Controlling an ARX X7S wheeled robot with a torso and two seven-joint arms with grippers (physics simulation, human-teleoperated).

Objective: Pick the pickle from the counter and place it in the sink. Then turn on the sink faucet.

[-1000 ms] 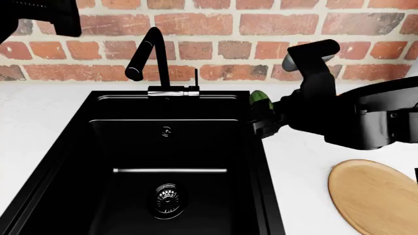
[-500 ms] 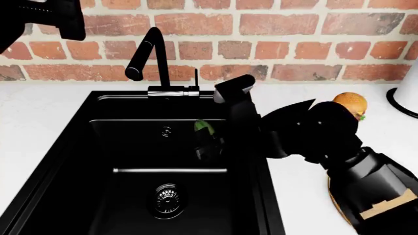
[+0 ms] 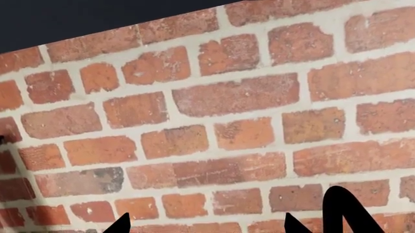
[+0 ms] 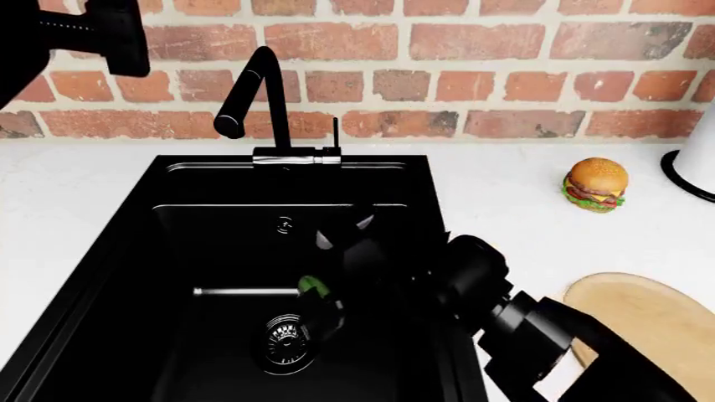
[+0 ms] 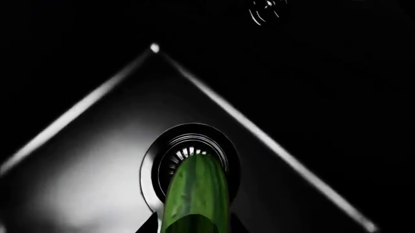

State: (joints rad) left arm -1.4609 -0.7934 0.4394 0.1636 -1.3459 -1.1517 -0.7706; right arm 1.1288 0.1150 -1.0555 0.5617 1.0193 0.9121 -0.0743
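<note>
Green pickle (image 5: 196,194) sits clamped in your right gripper (image 4: 324,303), low inside the sink (image 4: 134,251) just above the drain (image 4: 285,339). Release it there; the faucet (image 4: 251,100) lever is untouched. Your left gripper is open and empty.

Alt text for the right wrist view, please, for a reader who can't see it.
A glossy dark-green oblong pickle, held at its near end by the right gripper, points toward the round metal drain of the matte-black sink basin.
</note>
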